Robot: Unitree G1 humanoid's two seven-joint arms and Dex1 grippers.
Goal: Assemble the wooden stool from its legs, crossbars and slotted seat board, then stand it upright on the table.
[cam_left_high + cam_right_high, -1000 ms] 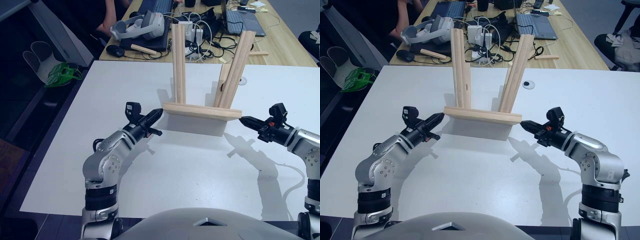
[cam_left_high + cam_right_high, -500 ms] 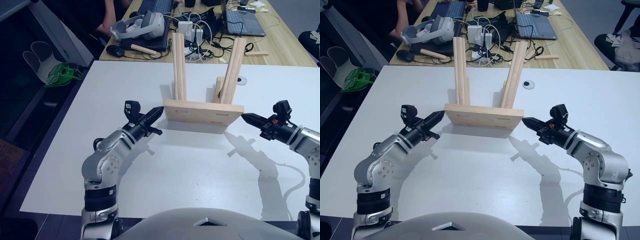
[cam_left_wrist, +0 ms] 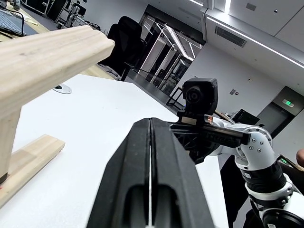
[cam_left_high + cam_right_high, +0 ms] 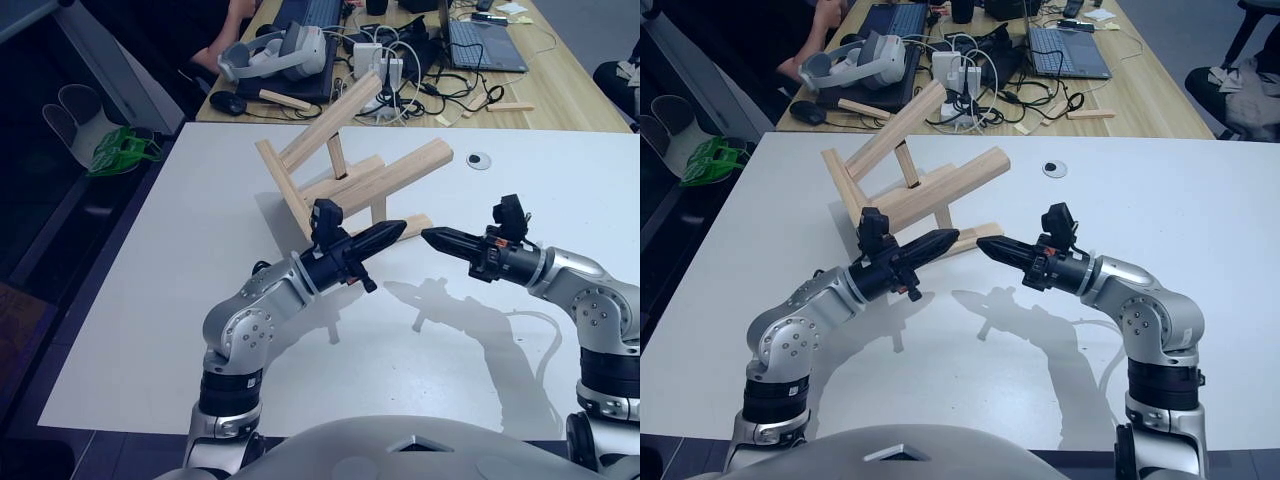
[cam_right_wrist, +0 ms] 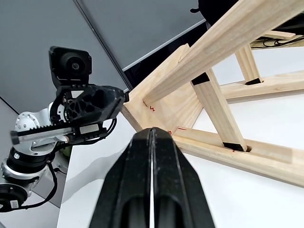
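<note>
The wooden stool (image 4: 345,185) lies tipped on its side on the white table (image 4: 150,300). Its seat board (image 4: 283,190) stands on edge at the left and its legs (image 4: 400,170) point right and up. One lower leg (image 4: 415,225) rests on the table. My left gripper (image 4: 398,227) is shut with nothing in it, just in front of that leg's end. My right gripper (image 4: 428,236) is also shut and empty, its tip facing the left one a short gap away. In the right wrist view the shut gripper (image 5: 152,130) points at the stool's seat board.
A small round disc (image 4: 480,159) lies on the table behind the right gripper. The wooden desk (image 4: 560,90) beyond holds a headset (image 4: 275,52), laptops, cables and a loose wooden piece (image 4: 287,98). A green object (image 4: 122,148) sits off the table's left edge.
The stool, before on its side with legs pointing back, has turned so its seat is at the left. Both shut grippers have moved inward and now nearly meet at the centre.
</note>
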